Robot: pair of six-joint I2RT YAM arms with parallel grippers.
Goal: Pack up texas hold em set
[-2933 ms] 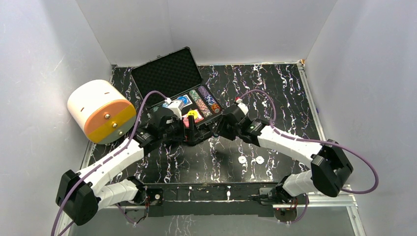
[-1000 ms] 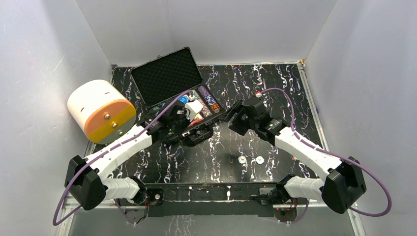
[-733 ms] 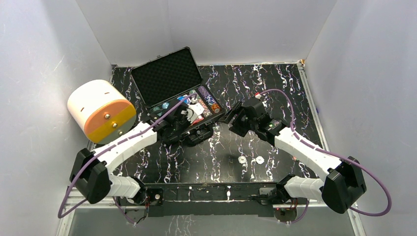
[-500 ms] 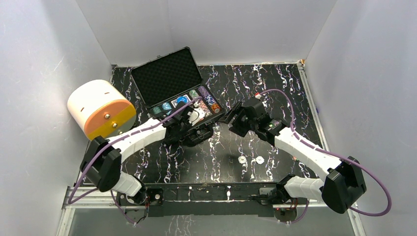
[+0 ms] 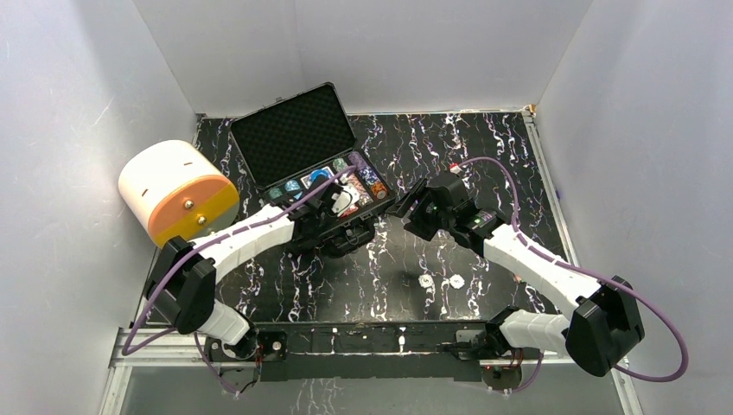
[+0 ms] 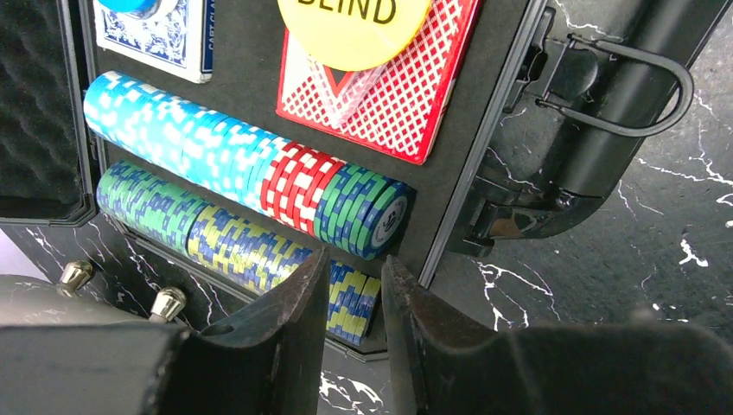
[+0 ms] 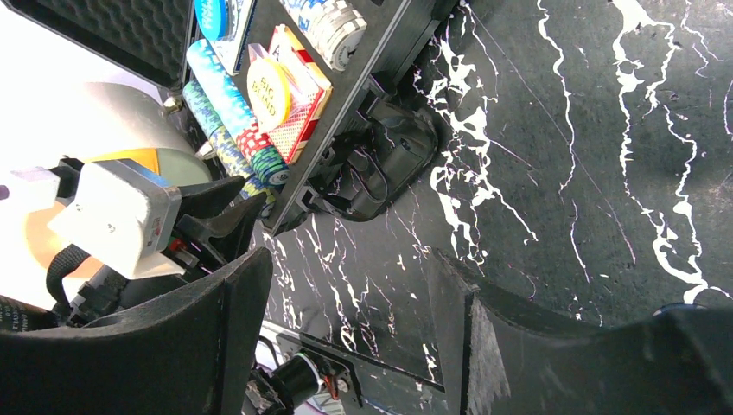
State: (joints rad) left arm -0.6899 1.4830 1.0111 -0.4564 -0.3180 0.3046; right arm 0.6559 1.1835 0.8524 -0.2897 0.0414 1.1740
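The black case (image 5: 294, 131) sits open at the back left of the marbled table (image 5: 493, 147), its foam-lined lid tilted up toward the rear wall. In the tray, two rows of poker chips (image 6: 242, 169) lie side by side, with a red card deck (image 6: 389, 99) next to them and the yellow button (image 6: 354, 22) resting on top of the deck. The left gripper (image 6: 354, 259) hangs just over the end of the outer chip row, its fingers only narrowly parted and pinching nothing. The right gripper (image 7: 350, 259) hovers off the case's handle (image 7: 389, 164) side, spread wide and empty. A white-and-orange cylinder (image 5: 177, 194) stands to the left.
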